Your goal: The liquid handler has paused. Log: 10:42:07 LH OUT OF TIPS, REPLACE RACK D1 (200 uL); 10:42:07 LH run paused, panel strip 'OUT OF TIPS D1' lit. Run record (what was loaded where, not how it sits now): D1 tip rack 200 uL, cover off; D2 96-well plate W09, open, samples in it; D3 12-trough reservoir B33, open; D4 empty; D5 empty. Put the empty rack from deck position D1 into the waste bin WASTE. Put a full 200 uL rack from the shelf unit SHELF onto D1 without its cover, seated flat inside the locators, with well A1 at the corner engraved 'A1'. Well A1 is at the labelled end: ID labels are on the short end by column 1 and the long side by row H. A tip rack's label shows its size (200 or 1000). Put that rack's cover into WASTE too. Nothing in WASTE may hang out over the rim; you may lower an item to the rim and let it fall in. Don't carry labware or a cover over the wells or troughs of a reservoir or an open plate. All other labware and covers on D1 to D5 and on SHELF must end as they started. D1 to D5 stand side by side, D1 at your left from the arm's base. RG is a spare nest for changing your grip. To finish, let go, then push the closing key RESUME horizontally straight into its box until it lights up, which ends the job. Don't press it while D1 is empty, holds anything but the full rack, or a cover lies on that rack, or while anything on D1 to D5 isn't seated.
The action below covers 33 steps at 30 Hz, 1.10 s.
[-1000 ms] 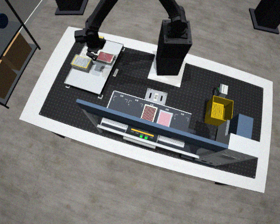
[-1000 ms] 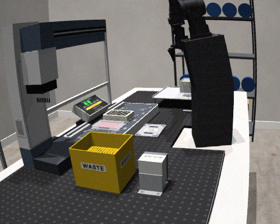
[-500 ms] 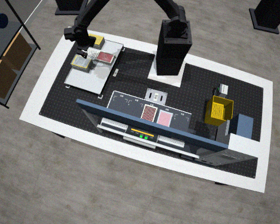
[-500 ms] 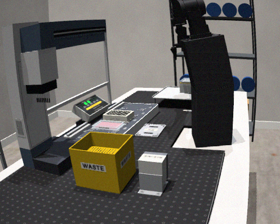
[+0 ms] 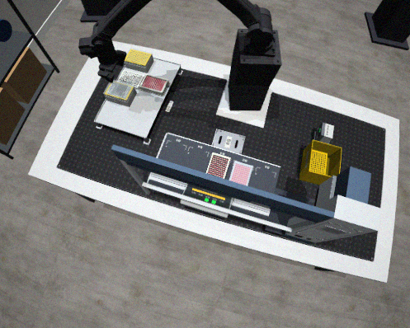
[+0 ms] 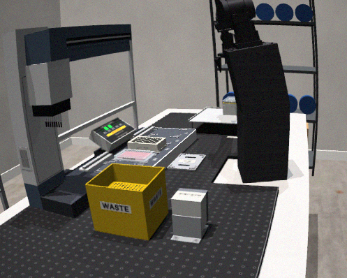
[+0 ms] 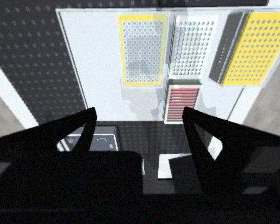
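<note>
My gripper (image 5: 108, 71) is open and empty. It hangs above the far edge of the SHELF plate (image 5: 136, 96). In the wrist view the open fingers frame the plate's near edge. On SHELF stand a yellow-rimmed rack under a grey cover (image 7: 143, 50), a white perforated rack (image 7: 191, 45), a red-striped piece (image 7: 183, 100) and a taller yellow rack (image 7: 251, 47). Their labels are too small to read. The yellow WASTE bin (image 6: 128, 200) holds a yellow rack (image 6: 127, 186). Deck position D1 (image 5: 268, 175) is bare.
On the deck a pink plate (image 5: 240, 173) and a red-and-white reservoir (image 5: 218, 165) sit side by side. The RG nest (image 5: 232, 141) lies before the deck. The grey RESUME box (image 6: 189, 218) stands beside WASTE. The arm's black pedestal (image 5: 254, 74) and the handler's gantry (image 5: 221, 183) rise tall.
</note>
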{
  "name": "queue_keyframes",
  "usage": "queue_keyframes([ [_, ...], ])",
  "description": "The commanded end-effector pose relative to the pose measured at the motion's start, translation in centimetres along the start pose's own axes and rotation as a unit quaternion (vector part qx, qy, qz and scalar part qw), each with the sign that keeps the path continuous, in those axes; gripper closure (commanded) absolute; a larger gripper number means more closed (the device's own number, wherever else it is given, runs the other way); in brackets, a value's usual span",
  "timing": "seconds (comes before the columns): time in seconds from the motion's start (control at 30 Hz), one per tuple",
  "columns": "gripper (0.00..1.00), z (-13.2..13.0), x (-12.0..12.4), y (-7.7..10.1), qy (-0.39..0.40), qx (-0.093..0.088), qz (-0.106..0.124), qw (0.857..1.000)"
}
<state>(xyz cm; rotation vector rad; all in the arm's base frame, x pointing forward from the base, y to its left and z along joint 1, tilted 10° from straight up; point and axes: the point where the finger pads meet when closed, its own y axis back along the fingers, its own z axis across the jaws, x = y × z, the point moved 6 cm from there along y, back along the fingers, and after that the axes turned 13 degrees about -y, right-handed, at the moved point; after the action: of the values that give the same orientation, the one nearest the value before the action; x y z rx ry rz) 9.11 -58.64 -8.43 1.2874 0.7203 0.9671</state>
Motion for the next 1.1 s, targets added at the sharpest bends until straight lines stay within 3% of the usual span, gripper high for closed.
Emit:
queue_keyframes([
  [0.0, 0.00, -0.1, -2.8, -0.8, 0.002, 0.003, 0.003, 1.000],
  [0.33, 0.00, 1.2, -4.4, -1.0, 0.010, 0.003, 0.004, 1.000],
  [0.37, 0.00, 0.0, -2.8, -2.2, 0.006, 0.015, 0.023, 1.000],
  [0.4, 0.00, -0.1, -2.7, -2.3, 0.005, 0.016, 0.024, 1.000],
  [1.07, 0.00, 0.4, -3.3, -1.8, 0.006, 0.012, 0.017, 1.000],
])
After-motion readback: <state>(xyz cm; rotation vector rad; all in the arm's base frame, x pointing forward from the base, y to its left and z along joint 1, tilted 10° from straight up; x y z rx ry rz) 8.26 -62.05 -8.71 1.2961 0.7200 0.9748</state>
